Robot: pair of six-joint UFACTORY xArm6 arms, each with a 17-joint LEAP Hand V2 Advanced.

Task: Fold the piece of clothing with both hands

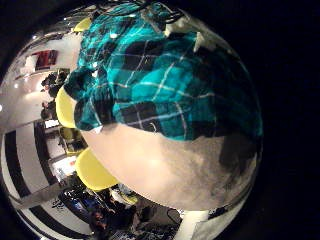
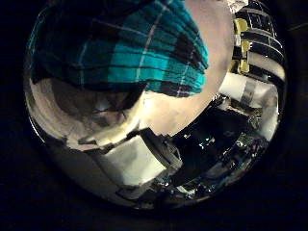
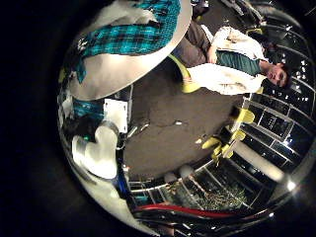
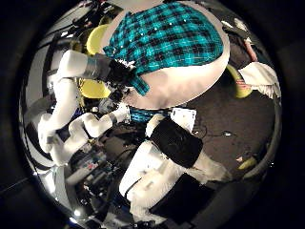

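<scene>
Standing here, I see the left hand close over the teal, black and white plaid flannel shirt (image 1: 165,75), which lies spread on the round beige table (image 1: 170,165), one hem running near the table's edge with bare top beyond it. Pale fingertips (image 1: 198,41) sit at the cloth's far side, but I cannot tell whether they pinch it. The right hand hangs higher and well off the table's edge, seeing the whole shirt (image 4: 172,43) from afar; its state I cannot tell. I judge it is waiting clear.
</scene>
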